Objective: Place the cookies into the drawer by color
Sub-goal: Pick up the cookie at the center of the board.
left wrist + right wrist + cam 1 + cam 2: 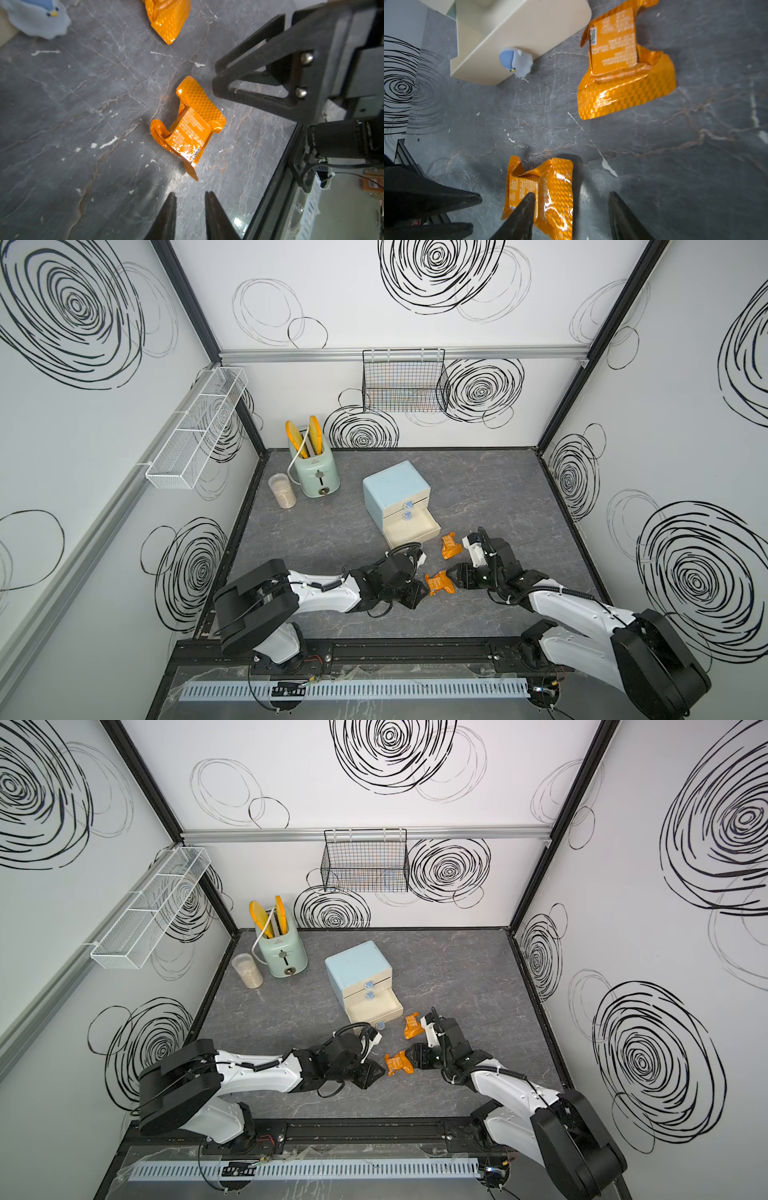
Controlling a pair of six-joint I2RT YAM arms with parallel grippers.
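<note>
Cookies [623, 68]: crinkled orange foil | table [695, 166]: veined grey marble | drawer [519, 31]: smooth cream

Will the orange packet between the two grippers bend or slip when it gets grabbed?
The packet will probably bend: its end flaps already curl upward. Its glossy foil shows glare, so it may slip in a pinch. It looks thin and small, so likely light and easy to slide.
</note>
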